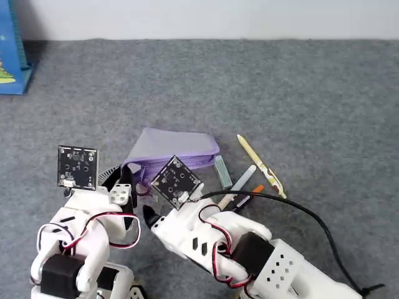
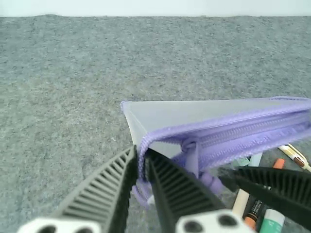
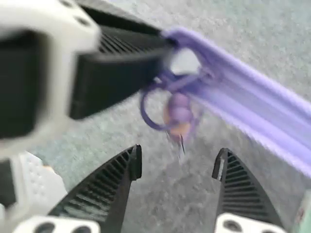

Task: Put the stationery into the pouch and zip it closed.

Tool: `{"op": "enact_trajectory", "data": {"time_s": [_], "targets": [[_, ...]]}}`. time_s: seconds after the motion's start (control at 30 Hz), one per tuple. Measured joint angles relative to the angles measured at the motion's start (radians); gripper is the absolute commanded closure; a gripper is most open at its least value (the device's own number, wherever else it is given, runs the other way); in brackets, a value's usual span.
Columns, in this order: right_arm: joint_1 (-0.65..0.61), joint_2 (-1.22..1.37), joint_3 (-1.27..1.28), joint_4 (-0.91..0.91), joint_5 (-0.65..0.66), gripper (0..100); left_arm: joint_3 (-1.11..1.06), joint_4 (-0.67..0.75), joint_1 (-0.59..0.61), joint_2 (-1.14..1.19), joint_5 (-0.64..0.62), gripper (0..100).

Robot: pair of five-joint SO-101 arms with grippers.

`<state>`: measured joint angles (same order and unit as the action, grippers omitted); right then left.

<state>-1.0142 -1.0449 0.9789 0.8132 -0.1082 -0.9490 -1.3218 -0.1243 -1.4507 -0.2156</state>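
Note:
The purple pouch [image 1: 171, 148] is held with one end up off the grey carpet, with its zipper side [image 2: 233, 133] towards the arms. My left gripper [image 2: 141, 159] is shut on the pouch's end corner, purple fabric pinched between its fingers. My right gripper [image 3: 179, 167] is open just short of the zipper's purple ring and charm [image 3: 177, 115], which hangs between and beyond its fingertips without touching them. Beside the pouch lie a yellow pen [image 1: 260, 165], a teal stick [image 1: 222, 172], a grey pen [image 1: 238, 185] and an orange-tipped marker [image 1: 252, 192].
A blue box [image 1: 11, 59] stands at the far left edge by the wall. The right arm's black cable [image 1: 299, 212] runs across the carpet near the pens. Open carpet stretches beyond the pouch.

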Motion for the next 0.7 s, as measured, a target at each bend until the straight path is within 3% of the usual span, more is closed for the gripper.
{"op": "enact_trajectory", "data": {"time_s": [0.5,0.57,0.7], "targets": [[0.006,0.002,0.104,-0.27,-0.002,75.3,-0.008,0.0,0.003,-0.003,0.0,99],[0.02,0.002,0.13,-0.31,-0.002,79.3,-0.017,0.0,0.002,-0.008,-0.002,99],[0.032,0.002,0.155,-0.351,-0.002,96.3,-0.017,0.0,0.003,-0.006,0.0,99]]}}
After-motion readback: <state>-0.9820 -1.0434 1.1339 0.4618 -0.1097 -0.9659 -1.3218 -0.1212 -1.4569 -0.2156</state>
